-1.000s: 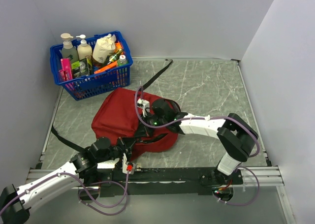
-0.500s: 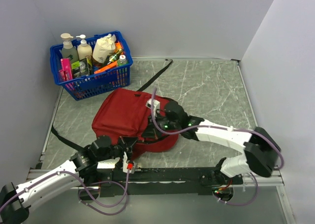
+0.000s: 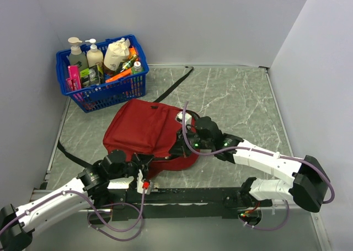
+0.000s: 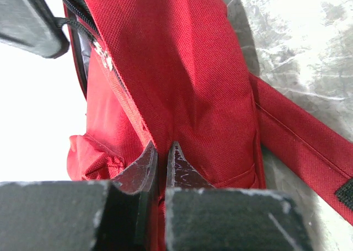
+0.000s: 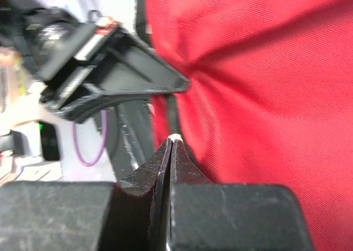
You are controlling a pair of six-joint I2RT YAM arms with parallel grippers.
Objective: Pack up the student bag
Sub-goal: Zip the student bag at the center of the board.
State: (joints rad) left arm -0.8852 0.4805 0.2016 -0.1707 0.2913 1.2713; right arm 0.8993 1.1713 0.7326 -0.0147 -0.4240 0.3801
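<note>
The student bag [image 3: 146,132] lies flat on the table [image 3: 237,102], a little left of the middle, with a blue basket [image 3: 105,94] of bottles beyond it at the far left. The left end effector [image 4: 161,151] pinches a fold of red fabric at the bag's near edge. The right end effector [image 5: 171,142] is pressed together at a black zipper line on the bag's right near side; whether it holds the pull, I cannot tell.
</note>
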